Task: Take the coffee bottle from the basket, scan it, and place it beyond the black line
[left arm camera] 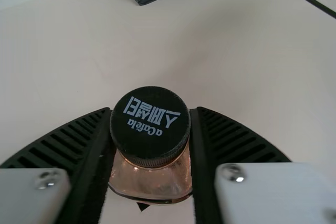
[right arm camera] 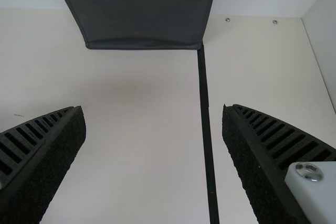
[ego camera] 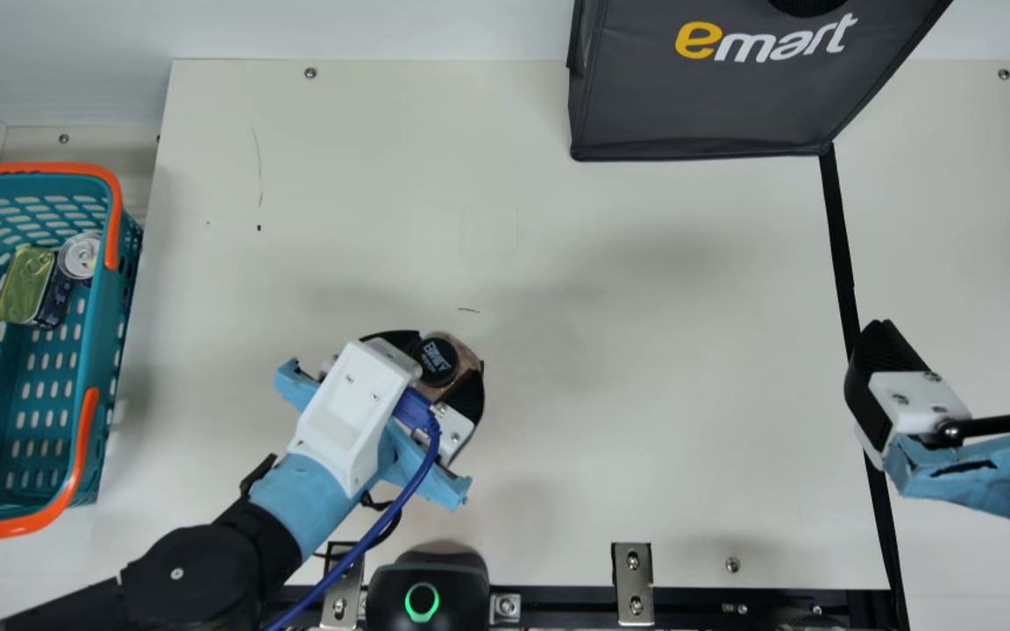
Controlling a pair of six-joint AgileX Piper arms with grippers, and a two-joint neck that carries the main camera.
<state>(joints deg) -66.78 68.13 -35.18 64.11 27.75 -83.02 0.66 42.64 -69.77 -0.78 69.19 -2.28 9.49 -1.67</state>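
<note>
Left gripper [ego camera: 452, 352] has its fingers pinching the coffee bottle [ego camera: 437, 361], cap up, over the counter [ego camera: 645, 263] between the basket [ego camera: 110, 350] and the black line [ego camera: 839, 237]. Right gripper [ego camera: 966, 337] is beside that line, its fingers spread wide apart.

This is looking like a lab's mock shop checkout: a shopping basket [ego camera: 109, 333] is holding tins [ego camera: 27, 285] beside the desk [ego camera: 558, 228], and a scanner [ego camera: 461, 583] is glowing green. Robot arms [ego camera: 198, 570] and a shopping bag [ego camera: 698, 105] are sharing the desk.
</note>
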